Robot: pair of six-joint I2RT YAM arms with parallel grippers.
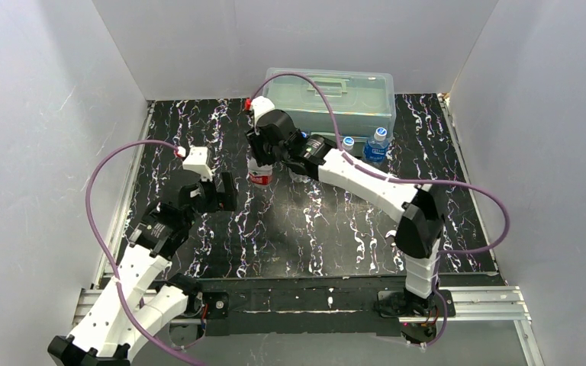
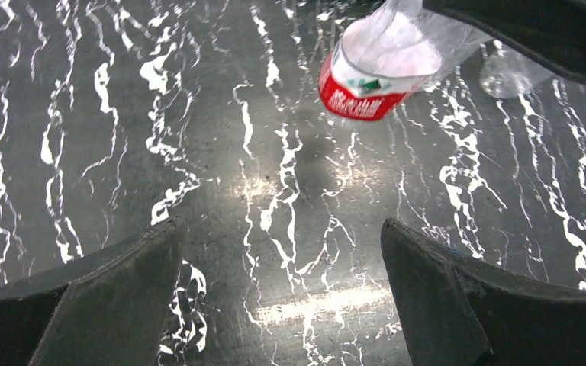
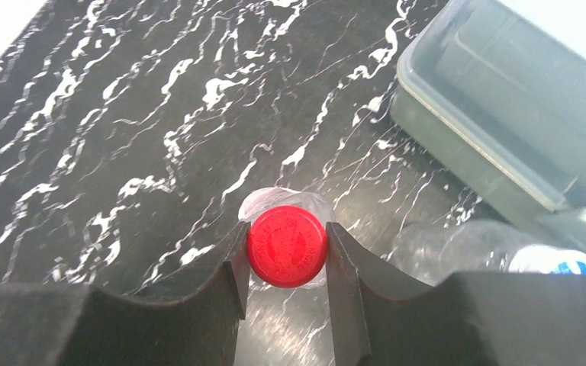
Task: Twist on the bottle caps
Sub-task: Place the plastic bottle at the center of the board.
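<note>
A red bottle cap [image 3: 286,245] sits on the neck of the clear bottle with a red label [image 1: 259,174], which hangs in the air above the dark marbled table. My right gripper [image 3: 286,232] comes down from above and is shut on the cap, one finger pressing each side. The left wrist view shows the same bottle [image 2: 366,84] tilted at the top of the frame, under a right finger [image 2: 534,30]. My left gripper [image 2: 281,229] is open and holds nothing. It hangs over bare table, left of and nearer than the bottle [image 1: 221,192].
A large translucent lidded box [image 1: 328,95] stands at the back. In front of it stand a blue-label bottle [image 1: 376,146] and a plain bottle [image 3: 458,248], each with a cap on. The purple cables loop over both arms.
</note>
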